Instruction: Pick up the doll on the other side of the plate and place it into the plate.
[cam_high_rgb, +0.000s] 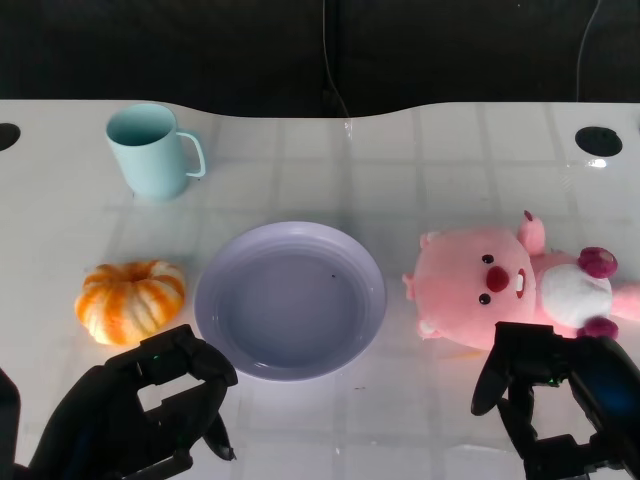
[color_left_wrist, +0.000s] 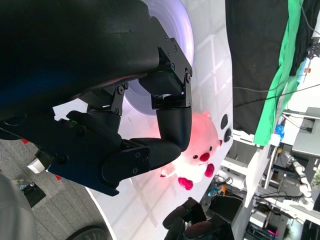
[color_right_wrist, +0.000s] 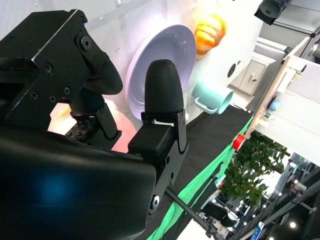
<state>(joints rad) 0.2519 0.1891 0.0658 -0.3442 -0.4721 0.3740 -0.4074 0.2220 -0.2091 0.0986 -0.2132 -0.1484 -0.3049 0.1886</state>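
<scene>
Right robot hand, empty and nearly closed, hovers near the pink doll lying crosswise, head toward the plate.

The plate sits centre, doll to its right, pumpkin to its left, cup behind the pumpkin.

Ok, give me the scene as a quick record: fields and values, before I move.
doll: pink plush, lying on the table right of the plate, not held
plate: lilac, centre, nothing in it
pumpkin: orange, left of the plate
cup: pale blue, far left, upright
left hand: near edge, holds nothing
right hand: just short of the doll, holds nothing
</scene>
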